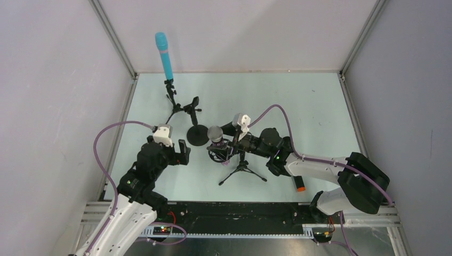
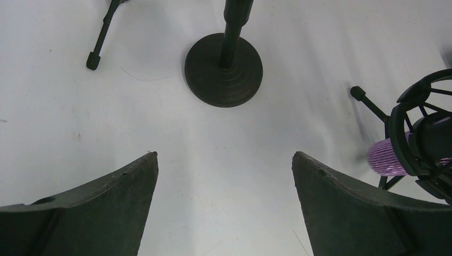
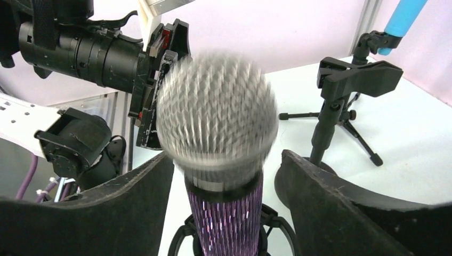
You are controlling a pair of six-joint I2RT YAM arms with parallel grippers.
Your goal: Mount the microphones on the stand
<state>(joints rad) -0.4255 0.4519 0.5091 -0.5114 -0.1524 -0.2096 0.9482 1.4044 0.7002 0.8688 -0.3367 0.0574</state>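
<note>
The purple glitter microphone with silver mesh head (image 3: 216,117) sits upright in the black tripod stand (image 1: 242,169), so the right gripper (image 3: 224,160) flanks it parted, not touching. The left gripper (image 2: 225,157) hovers wide open beside that stand.

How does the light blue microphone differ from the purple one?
The light blue microphone has a blue head; the purple microphone has a silver mesh head. The blue one stands in a clip at the far left; the purple one sits in a ring mount near the middle. Both are mounted, head up.
</note>
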